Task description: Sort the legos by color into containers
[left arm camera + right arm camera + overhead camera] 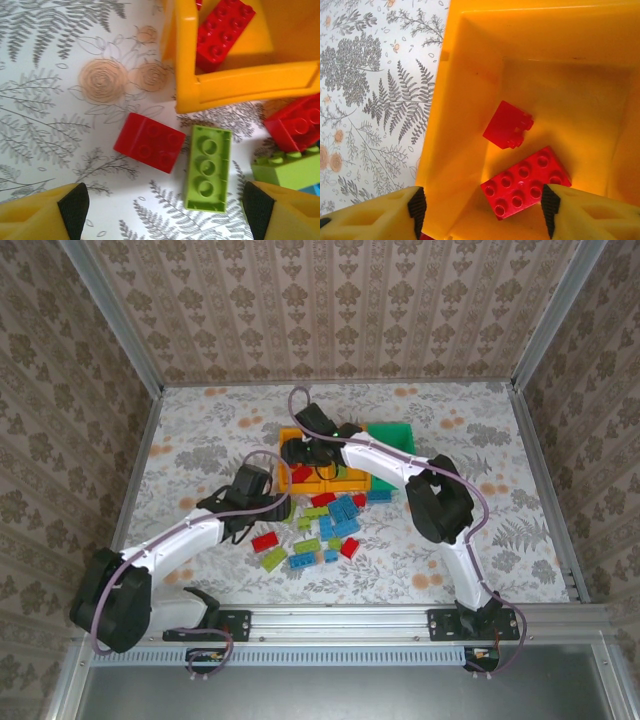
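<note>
My right gripper hangs open over the left orange-yellow container. A small red lego and a longer red lego lie loose on that bin's floor. My left gripper is open just above the table, with nothing between its pads. Ahead of it lie a red lego and an upturned lime green lego, in front of the bin's corner. From above, the right gripper is at the left bin and the left gripper is at the left edge of the loose legos.
A second orange-yellow container and a green container stand to the right of the first. Red, blue and lime legos are scattered in front of the bins. More red and lime legos crowd the left gripper's right side.
</note>
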Action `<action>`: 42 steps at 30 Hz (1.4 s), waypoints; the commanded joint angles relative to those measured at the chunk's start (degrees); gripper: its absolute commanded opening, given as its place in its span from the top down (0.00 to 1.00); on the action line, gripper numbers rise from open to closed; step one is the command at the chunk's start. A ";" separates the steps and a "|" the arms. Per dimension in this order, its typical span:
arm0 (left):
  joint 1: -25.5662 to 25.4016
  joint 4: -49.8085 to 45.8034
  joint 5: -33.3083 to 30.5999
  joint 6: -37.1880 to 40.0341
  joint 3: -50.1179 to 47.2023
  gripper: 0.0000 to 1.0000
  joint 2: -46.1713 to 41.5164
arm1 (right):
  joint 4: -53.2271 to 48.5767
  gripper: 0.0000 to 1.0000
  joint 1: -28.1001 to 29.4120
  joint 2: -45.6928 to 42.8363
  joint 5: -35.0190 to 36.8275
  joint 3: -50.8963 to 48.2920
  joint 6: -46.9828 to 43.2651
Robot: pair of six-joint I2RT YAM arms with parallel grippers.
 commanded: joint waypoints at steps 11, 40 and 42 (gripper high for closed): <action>-8.77 -4.59 4.60 -7.54 3.23 0.21 4.64 | 1.31 0.17 -0.15 -12.26 1.76 -7.75 -0.61; -13.37 -8.12 2.80 -12.41 12.91 0.41 20.06 | 2.84 0.14 -8.42 -33.75 10.61 -36.78 -2.72; -13.32 -8.19 2.42 -12.38 13.02 0.44 20.34 | 2.29 0.13 -8.41 -34.68 11.94 -38.71 -3.14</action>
